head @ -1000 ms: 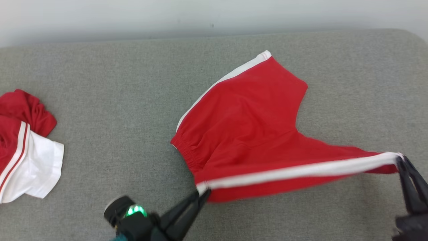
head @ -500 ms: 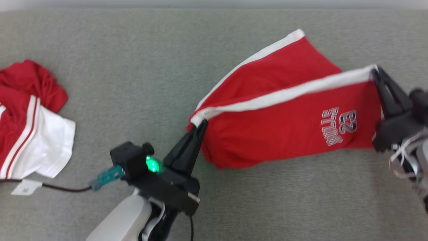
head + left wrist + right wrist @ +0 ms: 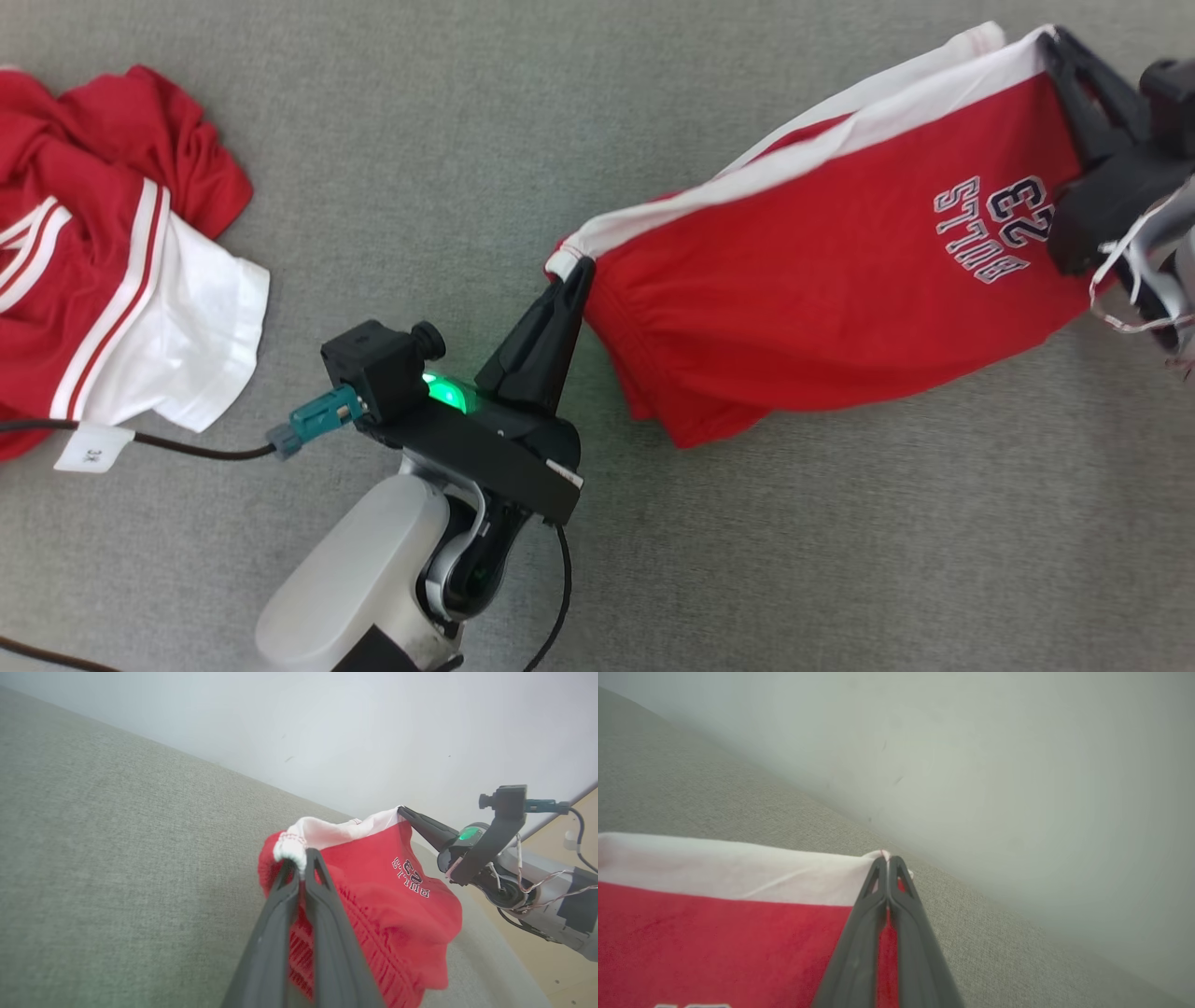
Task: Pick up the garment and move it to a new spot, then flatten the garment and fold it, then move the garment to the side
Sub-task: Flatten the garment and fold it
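Closest to the body, the left gripper [image 3: 574,269] has its jaws pinched shut on the white-striped waistband corner of the red cotton shorts with a white side stripe [image 3: 822,280]. The left wrist view confirms a bunched white corner caught at the tips.

White paper tag [image 3: 91,448] on the black cable [image 3: 196,450]: looks like "3X", too small to be sure.

One half of the shorts hangs as a sling between both grippers above the grey fabric-covered worktop [image 3: 420,121], with the stripe edge uppermost. Cannot tell whether the lowest fold brushes the cloth.

Print on the leg, upside down from the head view: "BULLS" with "23".

Farther off, the right gripper [image 3: 1053,42] has its jaws closed on the hem end of the same stripe.

Crumpled red-and-white jersey [image 3: 121,252] lies well apart on the left.

Judgement: this is the fold, one half going over onto the other.
- Hold both pinches firm.
- Keep the stripe edge taut and level.
- Lower so the hanging side lands first.
- Then lay the held edge over the other stripe edge to double the fabric.
- Stay clear of the jersey and cable.
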Motion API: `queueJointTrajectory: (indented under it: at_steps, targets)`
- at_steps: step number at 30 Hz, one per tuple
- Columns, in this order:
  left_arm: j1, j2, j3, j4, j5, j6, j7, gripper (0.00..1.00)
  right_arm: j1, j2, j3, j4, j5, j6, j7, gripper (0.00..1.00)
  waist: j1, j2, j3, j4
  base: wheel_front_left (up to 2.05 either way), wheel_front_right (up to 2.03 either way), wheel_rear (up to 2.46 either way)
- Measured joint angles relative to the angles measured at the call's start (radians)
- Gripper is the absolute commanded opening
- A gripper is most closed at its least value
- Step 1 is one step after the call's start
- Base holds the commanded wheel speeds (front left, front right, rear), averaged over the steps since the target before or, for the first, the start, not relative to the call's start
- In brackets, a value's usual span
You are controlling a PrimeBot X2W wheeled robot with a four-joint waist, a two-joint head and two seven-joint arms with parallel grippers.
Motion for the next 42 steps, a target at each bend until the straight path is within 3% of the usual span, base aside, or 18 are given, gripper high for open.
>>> queueJointTrajectory:
  at_steps: [11,12,13,14,15,18,21,27,33,42]
  targets:
    - [-0.023,-0.037,0.025,0.049,0.079,0.0,0.0,0.0,-0.102,0.015,0.082,0.128,0.046,0.0,-0.03,0.0,0.0,0.0,0.049,0.038,0.0,0.0,0.0]
    - [-0.026,-0.04,0.026,0.054,0.104,0.0,0.0,0.19,-0.107,0.019,0.093,0.14,0.051,0.0,-0.031,0.0,-0.0001,0.0,0.049,0.042,0.0,0.0,0.0]
    - [-0.028,-0.04,0.025,0.053,0.109,0.0,0.0,0.47,-0.107,0.022,0.096,0.144,0.052,0.0,-0.034,0.3,-0.0001,0.0,0.048,0.043,0.0,0.0,0.0]
    - [-0.028,-0.04,0.025,0.053,0.109,0.0,0.0,0.51,-0.107,0.022,0.096,0.144,0.052,0.0,-0.034,0.52,-0.0001,0.0,0.048,0.043,0.0,0.0,0.0]
    - [-0.027,-0.041,0.03,0.052,0.118,0.0,0.0,0.97,-0.108,0.024,0.095,0.145,0.052,0.0,-0.035,1.0,-0.0001,0.0,0.046,0.043,0.0,0.0,0.0]
    - [-0.025,-0.045,0.051,0.048,0.16,0.0,0.0,1.0,-0.11,0.013,0.03,0.082,0.032,0.0,-0.036,1.0,-0.0001,0.0001,0.039,0.04,0.0,0.0,0.0]
    - [0.0,-0.044,0.1,0.014,0.248,0.009,0.0,1.0,-0.067,-0.004,-0.104,-0.021,0.003,0.0,-0.038,1.0,-0.0002,-0.0001,0.024,0.036,0.0,0.0,0.0]
    - [0.153,-0.04,0.176,-0.103,0.418,0.069,-0.001,1.0,0.191,0.02,-0.3,-0.132,0.02,0.0,-0.038,1.0,-0.0003,0.0,-0.024,0.019,0.0,0.0,0.0]
    - [0.305,-0.04,0.193,-0.17,0.458,0.087,-0.001,1.0,0.355,0.054,-0.342,-0.153,0.074,0.0,-0.038,1.0,-0.0004,0.0,-0.081,0.0,0.0,0.0,0.0]
    - [0.43,-0.056,0.164,-0.252,0.543,0.103,-0.001,1.0,0.399,0.053,-0.321,-0.043,0.17,0.0,-0.038,1.0,-0.0005,-0.0002,-0.124,0.025,0.0,0.0,0.0]
